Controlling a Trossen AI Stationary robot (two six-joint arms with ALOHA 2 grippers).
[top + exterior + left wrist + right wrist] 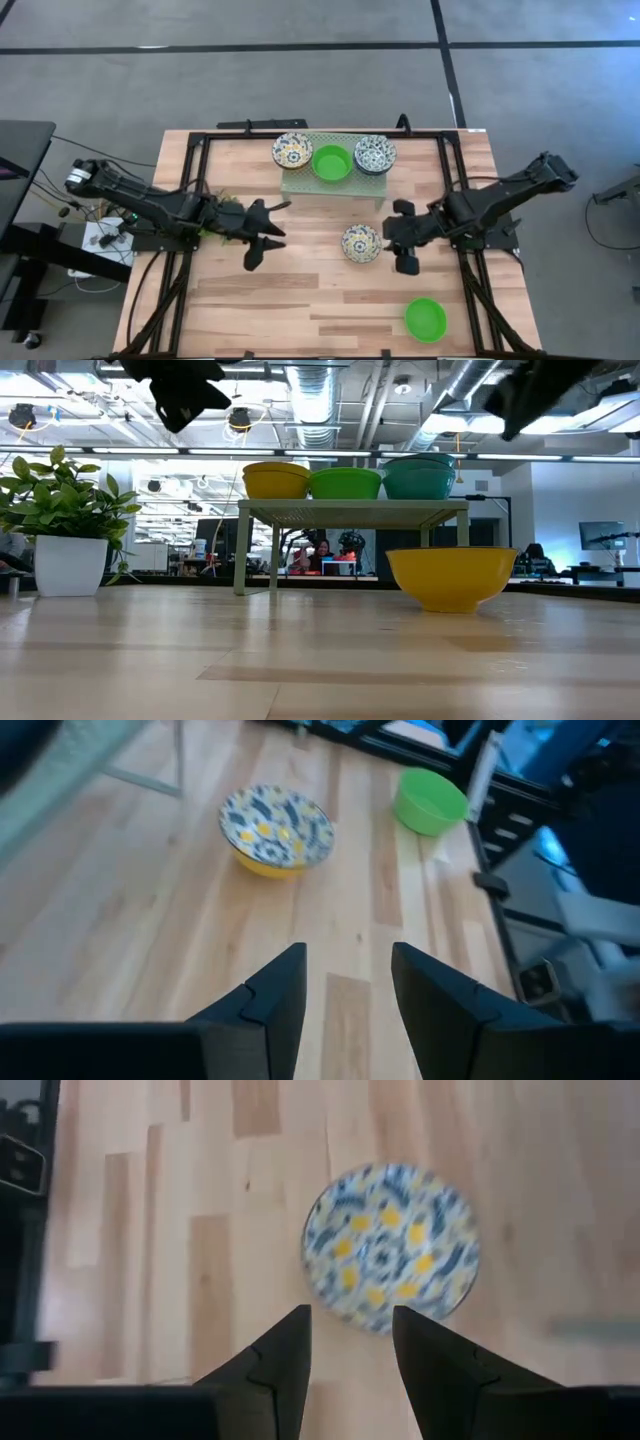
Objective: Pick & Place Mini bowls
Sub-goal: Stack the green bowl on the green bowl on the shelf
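A white bowl with a blue and yellow floral pattern [360, 243] [277, 828] [390, 1245] rests on its yellow base [452, 577] at the table's middle. My right gripper [395, 237] [350, 1345] hangs open just to its right, above the table, tilted down toward it. My left gripper [268, 232] [348, 990] stands open to the bowl's left, farther from it. A plain green bowl [425, 319] [430, 800] sits near the front right. On the pale green rack [300, 180] stand a yellow-patterned bowl [292, 151], a green bowl [331, 162] and a blue-patterned stack [375, 154].
A small leafy plant in a white pot [65, 520] stands at the table's left, beside my left arm. A black frame [455, 200] runs along the table's edges. Bare wood lies across the table's front [300, 310], left of the green bowl.
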